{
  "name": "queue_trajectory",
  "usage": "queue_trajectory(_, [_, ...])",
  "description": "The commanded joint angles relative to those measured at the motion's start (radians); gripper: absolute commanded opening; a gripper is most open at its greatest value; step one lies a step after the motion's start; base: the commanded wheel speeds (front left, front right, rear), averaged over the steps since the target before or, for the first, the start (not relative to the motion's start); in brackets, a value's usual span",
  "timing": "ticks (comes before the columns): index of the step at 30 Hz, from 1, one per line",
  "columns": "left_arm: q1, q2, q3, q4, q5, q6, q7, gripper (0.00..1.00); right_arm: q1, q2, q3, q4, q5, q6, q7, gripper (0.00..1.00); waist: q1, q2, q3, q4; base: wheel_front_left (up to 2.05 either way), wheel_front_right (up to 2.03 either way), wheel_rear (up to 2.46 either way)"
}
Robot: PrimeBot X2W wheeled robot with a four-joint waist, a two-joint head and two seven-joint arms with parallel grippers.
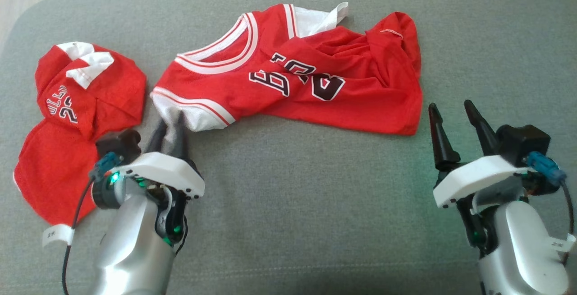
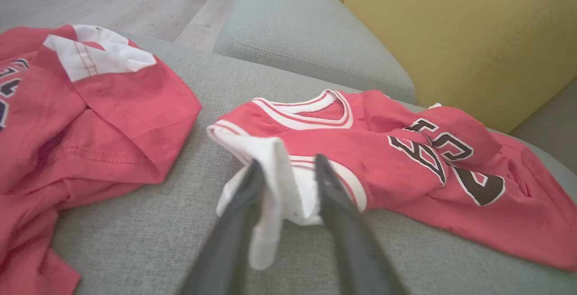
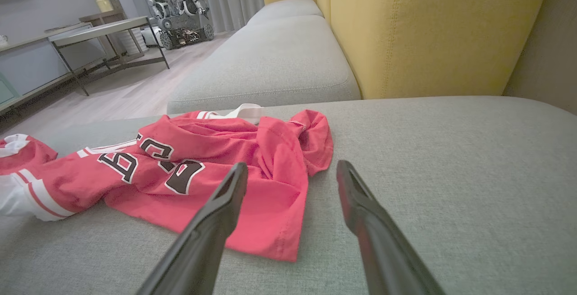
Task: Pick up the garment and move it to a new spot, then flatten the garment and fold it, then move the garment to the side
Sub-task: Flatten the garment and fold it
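The red jersey (image 1: 293, 83) lies crumpled across the sofa cushion (image 1: 293, 205), long axis side to side, its white armhole edge between the fingers of the left claw (image 1: 170, 121), gripped or merely straddled, I can't tell, while the right claw (image 1: 451, 104) gapes empty just beside the hem end.

Left claw (image 2: 287, 161) straddles the white sleeve (image 2: 290, 186) of the red jersey (image 2: 383, 150).

Jersey (image 1: 288, 83): creases hide part of its number. Its sleeve (image 3: 13, 195) is cut off by the right wrist view's left edge. Second garment (image 2: 67, 119): cropped at left and bottom. Left gripper (image 2: 287, 162): hold on the sleeve fold indeterminate.
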Motion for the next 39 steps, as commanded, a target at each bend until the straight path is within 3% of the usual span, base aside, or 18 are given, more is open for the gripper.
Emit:
queue_trajectory(1, [-0.028,0.019,0.024,-0.029,0.003,-0.004,-0.012,1.0,-0.008,0.0,0.012,-0.028,0.001,0.008,0.006,1.0,0.0,0.0,-0.003,0.001,0.0,0.0,0.0])
queue_trajectory(7, [0.016,0.015,0.023,-0.128,-0.038,-0.017,-0.012,1.0,0.013,0.0,-0.038,-0.005,0.035,0.008,0.031,1.0,0.0,0.0,-0.002,0.011,0.0,0.0,0.0])
queue_trajectory(13, [0.085,0.015,-0.037,-0.273,-0.107,-0.005,-0.012,1.0,-0.005,0.0,-0.046,0.042,0.123,0.008,0.033,1.0,0.0,0.0,0.014,0.044,0.0,0.0,0.0])
queue_trajectory(17, [0.106,0.015,-0.077,-0.312,-0.123,0.003,-0.012,1.0,-0.057,0.0,-0.072,0.112,0.209,0.008,0.055,1.0,0.0,0.0,0.027,0.074,0.0,0.0,0.0])
queue_trajectory(26, [0.105,0.015,-0.117,-0.336,-0.141,0.013,-0.012,1.0,-0.199,0.0,-0.106,0.305,0.227,0.008,0.107,1.0,0.0,0.0,0.055,0.131,0.0,0.0,0.0])
queue_trajectory(27, [0.105,0.015,-0.119,-0.336,-0.142,0.014,-0.012,1.0,-0.212,0.0,-0.103,0.322,0.215,0.008,0.11,0.87,0.0,0.0,0.057,0.133,0.0,0.0,0.0])
queue_trajectory(28, [0.106,0.015,-0.121,-0.336,-0.143,0.015,-0.012,1.0,-0.223,0.0,-0.098,0.332,0.197,0.008,0.106,0.0,0.0,0.0,0.057,0.135,0.0,0.0,0.0])
queue_trajectory(33, [0.111,0.015,-0.126,-0.329,-0.146,0.019,-0.012,1.0,-0.246,-0.007,-0.048,0.323,0.167,0.008,0.087,0.0,0.0,0.0,0.046,0.138,0.0,0.0,0.0])
queue_trajectory(39, [0.13,0.015,-0.132,-0.324,-0.158,0.026,-0.012,1.0,-0.209,-0.044,0.004,0.183,0.126,0.008,0.099,0.0,0.0,0.0,0.011,0.121,0.0,0.0,0.0])
